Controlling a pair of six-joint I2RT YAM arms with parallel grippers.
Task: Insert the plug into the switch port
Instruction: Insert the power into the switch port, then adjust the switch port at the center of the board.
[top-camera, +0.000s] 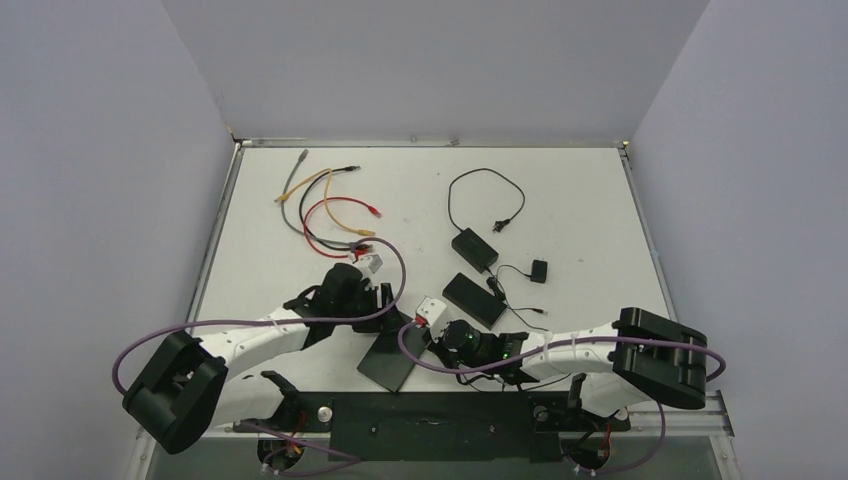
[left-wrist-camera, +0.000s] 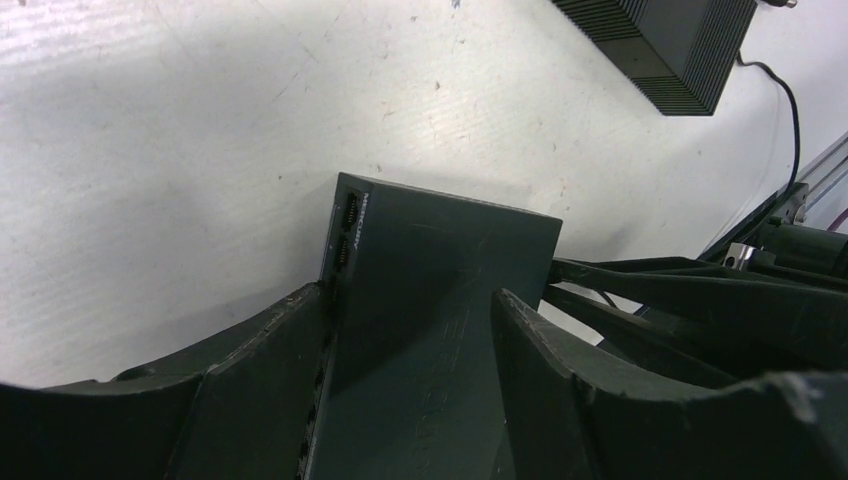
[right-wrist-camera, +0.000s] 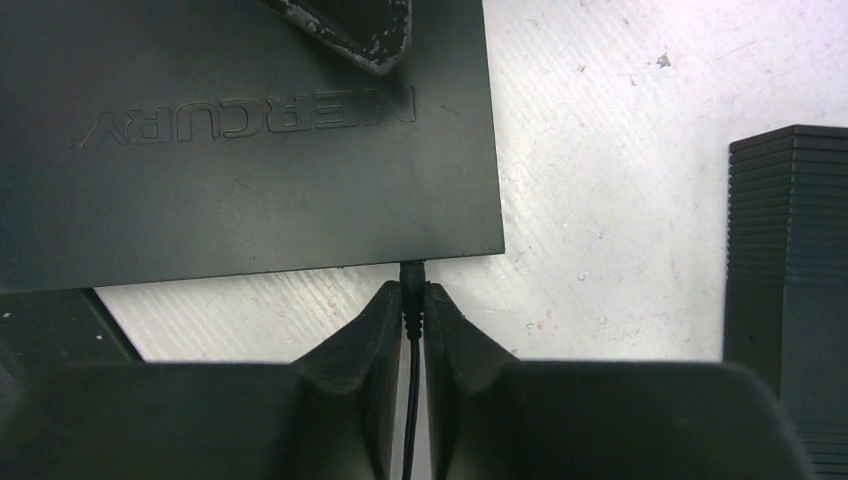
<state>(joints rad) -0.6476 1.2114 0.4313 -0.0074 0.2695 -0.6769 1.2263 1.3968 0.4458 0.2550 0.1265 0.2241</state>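
A robotics lab test cell: left arm and right arm bolted at a white tabletop walled by plain grey panels, with patch cables, power adapters and a network switch.

Directly ahead of the right gripper, pinched on the plug, the way is barred by the edge of the switch — bare table lies open to its right, up to a ribbed adapter. The gap between the left gripper fingers is filled by the switch — open table is seen to their left, dark struts to their right.
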